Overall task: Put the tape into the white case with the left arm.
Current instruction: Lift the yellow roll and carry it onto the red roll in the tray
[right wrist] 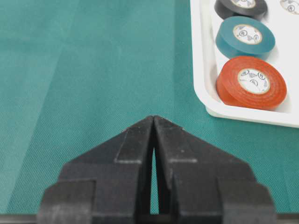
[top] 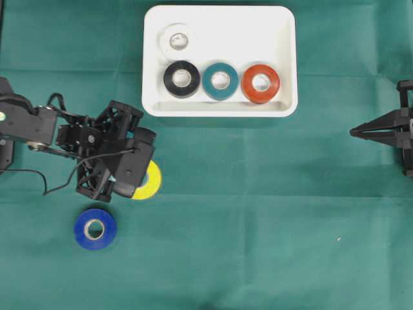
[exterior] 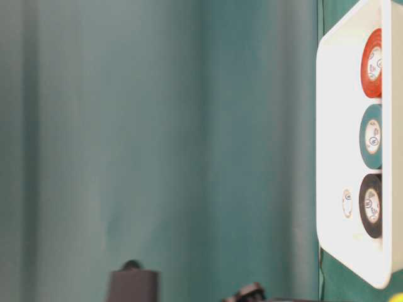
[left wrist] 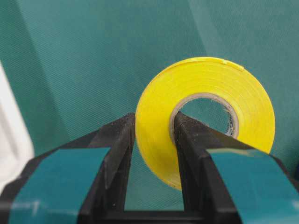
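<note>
Yellow tape pinched through its wall by left fingers, tilted, below-left of white case; right fingers shut, empty.

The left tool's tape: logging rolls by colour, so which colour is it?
Yellow. The tape roll clamped in the left tool shows best in the left wrist view.

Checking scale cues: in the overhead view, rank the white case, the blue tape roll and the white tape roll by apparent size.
1. White case, by far the largest.
2. Blue tape roll and white tape roll look about alike, so I won't rank them.
</note>
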Available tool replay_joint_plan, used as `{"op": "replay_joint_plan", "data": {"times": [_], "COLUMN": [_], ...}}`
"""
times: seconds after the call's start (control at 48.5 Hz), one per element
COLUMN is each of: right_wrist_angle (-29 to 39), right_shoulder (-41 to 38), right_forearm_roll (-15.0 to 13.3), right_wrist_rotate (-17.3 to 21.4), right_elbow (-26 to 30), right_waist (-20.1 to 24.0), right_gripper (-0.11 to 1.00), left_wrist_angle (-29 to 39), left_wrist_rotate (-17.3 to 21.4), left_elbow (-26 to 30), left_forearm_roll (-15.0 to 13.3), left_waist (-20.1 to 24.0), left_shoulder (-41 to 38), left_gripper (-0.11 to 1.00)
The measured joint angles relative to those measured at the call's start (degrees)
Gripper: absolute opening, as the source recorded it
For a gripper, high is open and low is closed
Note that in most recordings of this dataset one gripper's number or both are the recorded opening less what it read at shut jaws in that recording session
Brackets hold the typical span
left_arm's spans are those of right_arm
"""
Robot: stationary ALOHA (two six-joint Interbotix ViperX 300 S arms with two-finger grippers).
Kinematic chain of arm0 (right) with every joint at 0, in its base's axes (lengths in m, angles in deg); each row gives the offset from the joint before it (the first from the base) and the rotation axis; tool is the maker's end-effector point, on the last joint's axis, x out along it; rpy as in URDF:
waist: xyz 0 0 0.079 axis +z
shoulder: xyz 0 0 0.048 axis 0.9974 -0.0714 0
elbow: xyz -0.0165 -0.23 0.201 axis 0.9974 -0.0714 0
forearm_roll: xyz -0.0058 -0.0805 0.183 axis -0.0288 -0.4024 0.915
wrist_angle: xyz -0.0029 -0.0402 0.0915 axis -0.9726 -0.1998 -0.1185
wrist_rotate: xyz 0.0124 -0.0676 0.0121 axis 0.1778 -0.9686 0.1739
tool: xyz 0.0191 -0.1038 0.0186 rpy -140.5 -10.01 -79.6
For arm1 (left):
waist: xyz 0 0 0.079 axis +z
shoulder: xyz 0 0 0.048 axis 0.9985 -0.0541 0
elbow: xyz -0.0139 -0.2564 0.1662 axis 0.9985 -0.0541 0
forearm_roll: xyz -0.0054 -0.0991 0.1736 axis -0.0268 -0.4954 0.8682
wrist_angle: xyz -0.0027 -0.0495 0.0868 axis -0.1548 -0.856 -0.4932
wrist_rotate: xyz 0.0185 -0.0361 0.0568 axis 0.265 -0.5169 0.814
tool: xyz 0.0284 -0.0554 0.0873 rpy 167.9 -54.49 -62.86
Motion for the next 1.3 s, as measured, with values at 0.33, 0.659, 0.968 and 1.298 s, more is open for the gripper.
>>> {"op": "replay_joint_plan", "data": {"times": [0.33,0.659,0.968,1.298], "right_wrist_angle": [0.00,0.00,0.00,0.00], "right_shoulder": [-0.09,0.00,0.00,0.00], "right_forearm_roll": [0.00,0.00,0.00,0.00], "right_wrist_rotate": [0.00,0.00,0.00,0.00], "right_elbow": [0.00,0.00,0.09,0.00], "right_waist": [0.00,0.00,0.00,0.09], "right_gripper": [-0.09,-0.09,-0.09,-0.09], "left_wrist_angle": [-0.62,-1.23,-1.32,-1.32], "left_wrist_rotate": [0.26,1.23,9.32,10.55], "left_elbow": [2.02,10.72,20.39,31.03], "left_forearm_roll": [0.09,0.18,0.18,0.26], "left_waist": [4.83,13.45,18.02,21.09], "left_shoulder": [-1.05,-10.28,-17.75,-25.58], "left_gripper": [0.24,0.24,0.24,0.24]}}
